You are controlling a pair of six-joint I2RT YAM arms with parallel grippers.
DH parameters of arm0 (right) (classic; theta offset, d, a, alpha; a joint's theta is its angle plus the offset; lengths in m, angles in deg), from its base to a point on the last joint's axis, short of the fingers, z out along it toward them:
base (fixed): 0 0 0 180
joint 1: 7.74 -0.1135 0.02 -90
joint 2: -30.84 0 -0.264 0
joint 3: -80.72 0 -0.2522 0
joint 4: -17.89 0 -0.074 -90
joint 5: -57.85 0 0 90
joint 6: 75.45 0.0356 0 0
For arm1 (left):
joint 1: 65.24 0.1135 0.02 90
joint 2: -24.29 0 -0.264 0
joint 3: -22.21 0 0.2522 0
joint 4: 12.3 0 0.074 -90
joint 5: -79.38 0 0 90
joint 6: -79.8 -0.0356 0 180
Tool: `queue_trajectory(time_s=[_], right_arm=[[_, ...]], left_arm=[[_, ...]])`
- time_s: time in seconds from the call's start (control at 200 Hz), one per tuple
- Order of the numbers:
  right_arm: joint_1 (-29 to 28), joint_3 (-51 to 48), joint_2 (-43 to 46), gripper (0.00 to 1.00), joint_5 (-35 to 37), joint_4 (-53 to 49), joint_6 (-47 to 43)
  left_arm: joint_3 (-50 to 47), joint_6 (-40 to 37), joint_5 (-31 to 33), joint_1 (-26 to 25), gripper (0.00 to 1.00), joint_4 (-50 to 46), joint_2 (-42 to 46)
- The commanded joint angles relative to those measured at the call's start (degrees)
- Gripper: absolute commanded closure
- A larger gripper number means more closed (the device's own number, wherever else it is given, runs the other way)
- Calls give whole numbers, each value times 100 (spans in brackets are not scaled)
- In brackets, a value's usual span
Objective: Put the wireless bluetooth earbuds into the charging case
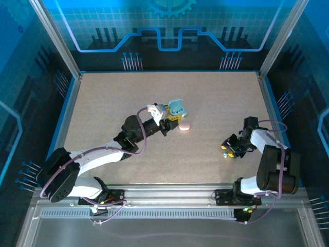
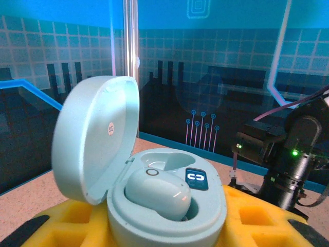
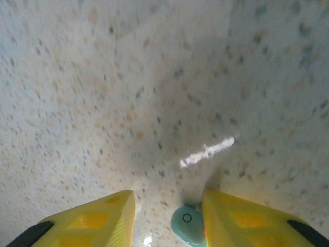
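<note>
Pink case point(image 1: 184, 126) on tbl point(image 1: 221, 103) nr open blue case point(image 1: 176, 108).

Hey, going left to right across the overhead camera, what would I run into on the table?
First the left arm's base → the open pale blue case → the right gripper.

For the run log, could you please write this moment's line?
left claw: shut on open charging case, one earbud seated | right claw: open around loose earbud on table
</note>
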Motion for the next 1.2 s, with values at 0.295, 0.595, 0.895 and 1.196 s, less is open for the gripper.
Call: queue_trajectory(time_s=[0.295, 0.595, 0.895, 1.196], right_arm=[[-183, -208, 368, 59, -548, -199, 138], [-510, 93, 328, 60, -78, -475, 69], [-867, 504, -115, 61, 619, -742, -271], [-1267, 708, -650, 67, 827, -823, -360]], left_arm=[[32, 99, -34, 38, 66, 329, -44], [19, 84, -25, 36, 65, 293, 0], [45, 60, 2, 43, 65, 259, 0], [50, 64, -7, 38, 65, 259, -22]])
